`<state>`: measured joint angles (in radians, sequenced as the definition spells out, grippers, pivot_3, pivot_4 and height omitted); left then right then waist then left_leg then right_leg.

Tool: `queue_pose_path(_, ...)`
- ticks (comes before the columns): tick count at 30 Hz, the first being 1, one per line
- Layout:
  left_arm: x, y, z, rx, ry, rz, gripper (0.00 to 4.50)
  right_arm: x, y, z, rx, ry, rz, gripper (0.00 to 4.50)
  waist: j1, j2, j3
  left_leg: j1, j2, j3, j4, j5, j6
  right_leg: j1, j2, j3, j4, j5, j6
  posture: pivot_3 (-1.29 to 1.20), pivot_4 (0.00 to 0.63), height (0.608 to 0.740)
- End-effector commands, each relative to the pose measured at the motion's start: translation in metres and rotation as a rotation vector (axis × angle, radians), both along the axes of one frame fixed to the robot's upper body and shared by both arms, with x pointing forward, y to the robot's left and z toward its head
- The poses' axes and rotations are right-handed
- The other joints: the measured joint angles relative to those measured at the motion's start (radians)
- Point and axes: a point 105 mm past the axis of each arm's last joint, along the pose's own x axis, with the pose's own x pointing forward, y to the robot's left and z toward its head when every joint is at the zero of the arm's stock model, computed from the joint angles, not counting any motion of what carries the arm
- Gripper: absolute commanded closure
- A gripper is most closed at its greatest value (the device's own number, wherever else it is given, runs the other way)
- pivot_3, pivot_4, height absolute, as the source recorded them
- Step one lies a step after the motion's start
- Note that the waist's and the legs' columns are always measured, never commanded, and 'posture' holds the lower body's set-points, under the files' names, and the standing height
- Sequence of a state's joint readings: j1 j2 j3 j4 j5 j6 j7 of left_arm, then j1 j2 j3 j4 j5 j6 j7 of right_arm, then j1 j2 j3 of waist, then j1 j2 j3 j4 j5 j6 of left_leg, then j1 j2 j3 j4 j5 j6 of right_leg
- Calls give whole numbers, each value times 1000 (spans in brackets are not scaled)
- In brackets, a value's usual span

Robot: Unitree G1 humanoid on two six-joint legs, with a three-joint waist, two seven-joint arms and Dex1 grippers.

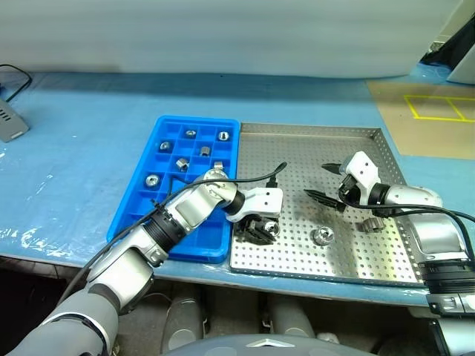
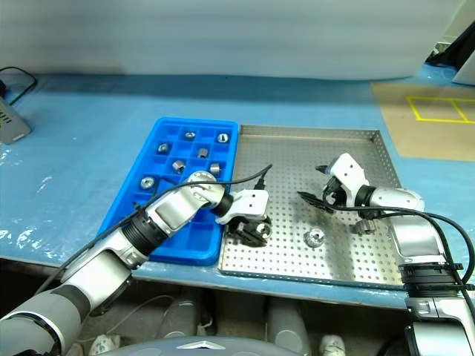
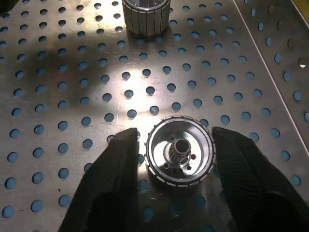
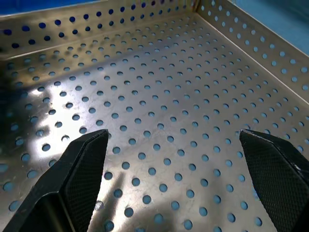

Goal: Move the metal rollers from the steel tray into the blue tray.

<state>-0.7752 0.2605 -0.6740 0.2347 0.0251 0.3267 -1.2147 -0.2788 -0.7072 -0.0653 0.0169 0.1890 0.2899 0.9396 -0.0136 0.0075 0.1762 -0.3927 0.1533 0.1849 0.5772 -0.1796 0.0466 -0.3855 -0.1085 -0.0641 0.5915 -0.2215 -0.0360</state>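
The steel tray lies right of the blue tray, which holds several metal rollers in its compartments. My left gripper reaches into the steel tray's near left corner. Its fingers are closing on the two sides of a ringed roller that stands on the perforated floor. Another roller stands to the right of it, near the tray's front. My right gripper hovers open over the tray's right half, nothing between its fingers. A third roller lies beside its wrist.
A grey device with a black cable sits at the table's far left. A brown board with yellow tape lies at the far right. The trays sit close to the table's front edge.
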Motion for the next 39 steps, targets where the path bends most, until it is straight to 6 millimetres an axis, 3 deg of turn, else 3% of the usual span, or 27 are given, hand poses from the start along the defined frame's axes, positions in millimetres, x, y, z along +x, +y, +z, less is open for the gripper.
queue_pose_path(1,2,-4,-3,-16,-9,15,2825,-4,6,29,51,-56,43,0,1,0,0,0,0,0,0,0,1,0,0,0,-1,0,0,-253,150,740)
queue_pose_path(5,12,-4,35,-193,62,125,2825,-22,24,54,134,4,182,0,2,0,0,-3,-1,1,0,0,6,-1,-1,0,-3,0,-1,-240,150,740)
queue_pose_path(11,33,22,76,-353,51,331,2825,-51,38,48,103,188,378,0,4,0,0,-8,1,1,0,0,7,-4,0,-2,-3,1,-1,-205,150,740)
queue_pose_path(16,47,55,94,-417,-13,559,2825,-34,36,32,4,187,370,0,4,0,0,-7,1,1,0,0,7,-4,0,-1,-3,1,-2,-114,150,740)
queue_pose_path(21,73,114,115,-543,-141,1016,2825,-21,50,14,-41,187,434,0,17,-1,0,-8,1,1,0,1,6,-5,0,-2,-2,1,-2,-31,150,740)
queue_pose_path(24,65,146,112,-590,-155,1227,2825,-11,59,10,-42,181,468,0,29,-1,1,-10,1,1,0,1,6,-8,0,-2,-2,2,-2,30,150,740)
queue_pose_path(26,56,155,107,-592,-139,1286,2825,-7,60,9,-40,181,479,0,42,-1,1,-12,1,1,0,0,7,-9,0,-2,-3,1,-3,63,150,740)
queue_pose_path(30,18,175,76,-506,-81,1397,2825,7,65,1,-50,187,495,0,64,-2,1,-14,1,1,1,0,7,-10,-1,-4,-3,1,-3,115,150,740)
queue_pose_path(34,-1,183,64,-469,-60,1451,2825,13,73,-2,-46,189,526,0,98,-5,2,-14,2,-1,2,2,7,-9,-1,-6,-2,2,-4,145,150,740)
queue_pose_path(39,-7,183,50,-428,-27,1477,2825,17,78,-3,-48,180,544,0,119,-5,2,-11,1,-3,2,3,4,-3,-1,-7,-3,3,-6,153,150,740)
